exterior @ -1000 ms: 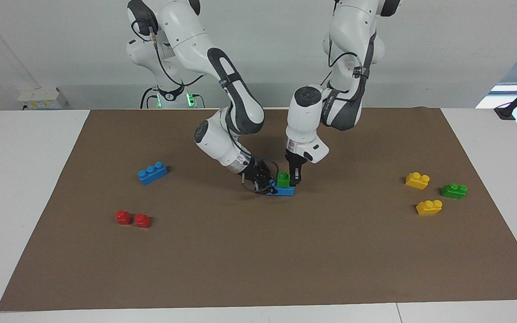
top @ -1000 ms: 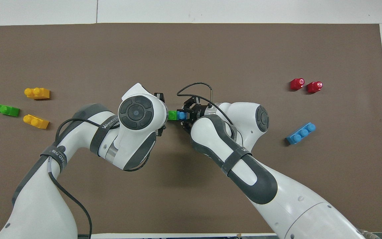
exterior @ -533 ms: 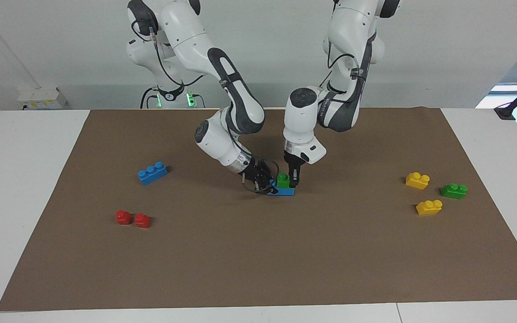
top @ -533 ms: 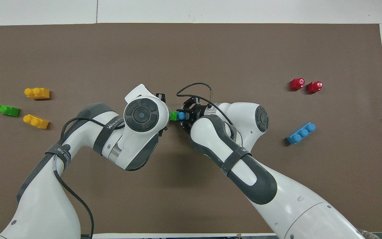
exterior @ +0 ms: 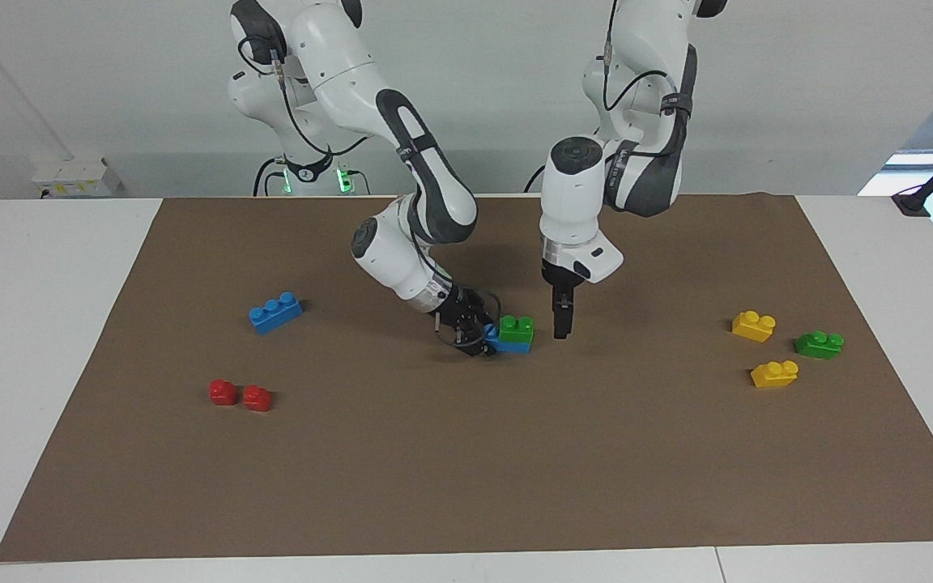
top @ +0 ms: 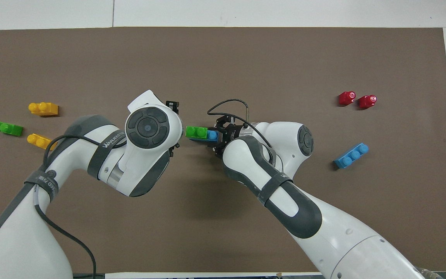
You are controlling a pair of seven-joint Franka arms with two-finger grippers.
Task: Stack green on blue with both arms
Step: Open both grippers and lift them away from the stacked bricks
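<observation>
Covering white table: brown mat.

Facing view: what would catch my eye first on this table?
Two white jointed robot arms meet mid-mat, where a small green plastic brick sits on a blue plastic brick. The right gripper is at the blue brick's end; the left gripper hangs beside the stack, apart from it.

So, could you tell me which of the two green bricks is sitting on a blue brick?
The green brick mid-mat, stacked on the blue brick at the right pincer. The other green brick lies on the mat by the yellow bricks.
</observation>
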